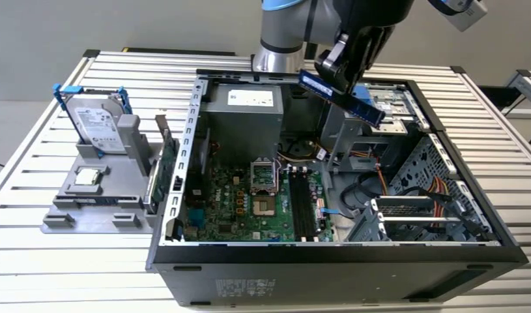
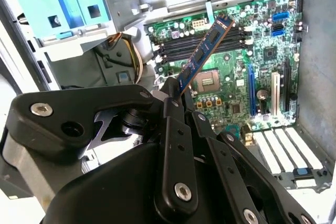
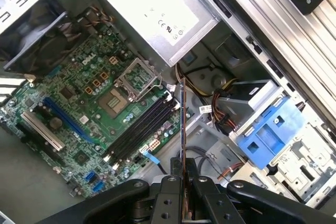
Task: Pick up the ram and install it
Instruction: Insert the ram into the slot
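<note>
My gripper is shut on the ram, a long, narrow blue-green stick. It hangs tilted in the air above the open computer case, over the drive bay side. In the second wrist view the ram juts out from my gripper towards the motherboard. The first wrist view catches the ram edge-on, rising from between my fingertips. The black memory slots lie on the green motherboard well below the stick, apart from it; both wrist views also show these slots.
A grey stand on the exterior view's left holds a silver hard drive with a blue bracket and a small square processor chip. Inside the case are the power supply, the processor socket, cables and a blue drive bracket.
</note>
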`<state>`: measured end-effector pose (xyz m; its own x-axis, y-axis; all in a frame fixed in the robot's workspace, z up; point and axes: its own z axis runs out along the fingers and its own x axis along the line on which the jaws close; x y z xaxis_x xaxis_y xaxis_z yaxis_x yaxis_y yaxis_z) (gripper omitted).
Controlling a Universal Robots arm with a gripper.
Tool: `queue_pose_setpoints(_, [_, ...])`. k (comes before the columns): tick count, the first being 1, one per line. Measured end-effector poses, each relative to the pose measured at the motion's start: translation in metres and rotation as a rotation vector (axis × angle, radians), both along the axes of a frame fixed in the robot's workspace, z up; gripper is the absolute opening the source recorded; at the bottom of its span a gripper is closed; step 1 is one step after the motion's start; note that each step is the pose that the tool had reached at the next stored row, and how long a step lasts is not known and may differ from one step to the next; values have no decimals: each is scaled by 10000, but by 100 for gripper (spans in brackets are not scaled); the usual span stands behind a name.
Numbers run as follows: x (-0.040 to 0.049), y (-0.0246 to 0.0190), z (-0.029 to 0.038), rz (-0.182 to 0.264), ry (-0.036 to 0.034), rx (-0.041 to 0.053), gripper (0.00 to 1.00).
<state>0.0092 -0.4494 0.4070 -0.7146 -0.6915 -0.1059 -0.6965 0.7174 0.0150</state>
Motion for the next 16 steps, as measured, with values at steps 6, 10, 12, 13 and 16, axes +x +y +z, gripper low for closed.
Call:
queue_pose_setpoints(6, [-7, 0, -1, -370, 0, 0, 0])
queue_pose_setpoints(10, [-12, 0, -1, -608, 0, 1, 0])
queue_pose_setpoints(12, [-14, 0, -1, -728, 1, 0, 0])
queue_pose_setpoints(13, [-16, 0, -1, -785, 1, 0, 0])
queue_pose_setpoints(16, [-19, 0, -1, -964, 0, -1, 0])
